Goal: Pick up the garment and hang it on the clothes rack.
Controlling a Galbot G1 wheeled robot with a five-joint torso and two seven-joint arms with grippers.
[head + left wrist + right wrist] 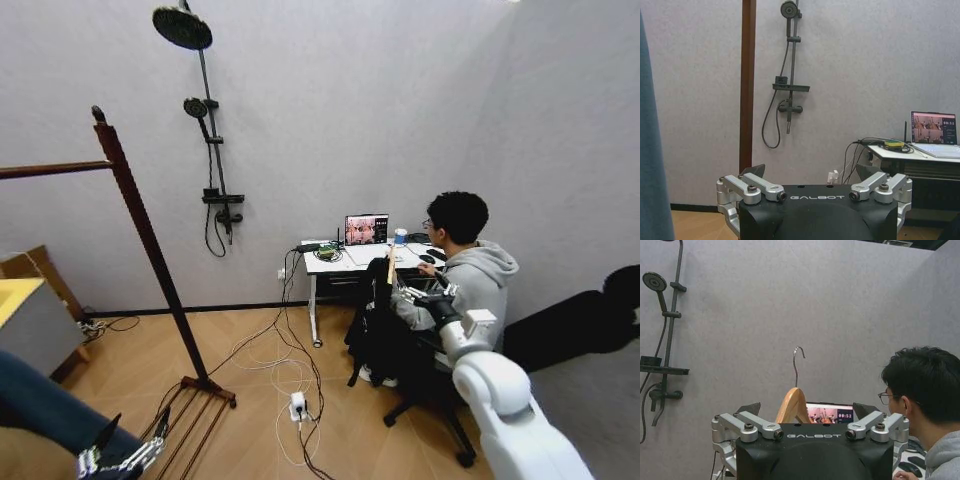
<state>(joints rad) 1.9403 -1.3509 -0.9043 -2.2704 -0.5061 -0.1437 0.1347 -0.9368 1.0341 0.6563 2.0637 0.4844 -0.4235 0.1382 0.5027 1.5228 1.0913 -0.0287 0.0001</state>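
The right tool is raised at about 3 o'clock from the middle of the head view, out at the end of the white right arm, and it is open at the garment, a black top that hangs down dark from a light wooden hanger. In the right wrist view the hanger's curved wooden shoulder rises between the tool's two sides and its metal hook stands upright above it; the fingers are open and do not grip it. The garment hangs just in front of a seated person at a white desk with a laptop, well apart from the clothes rack. That rack, dark reddish-brown wood, stands at 9 o'clock in the head view, its post leaning up to a knob top, its bar running off toward the left edge and its slatted shelf on the floor at 7 o'clock. The left tool hangs low at 7 o'clock near that shelf, its fingers spread wide and holding nothing. A black shower stand is on the wall at 11 o'clock.
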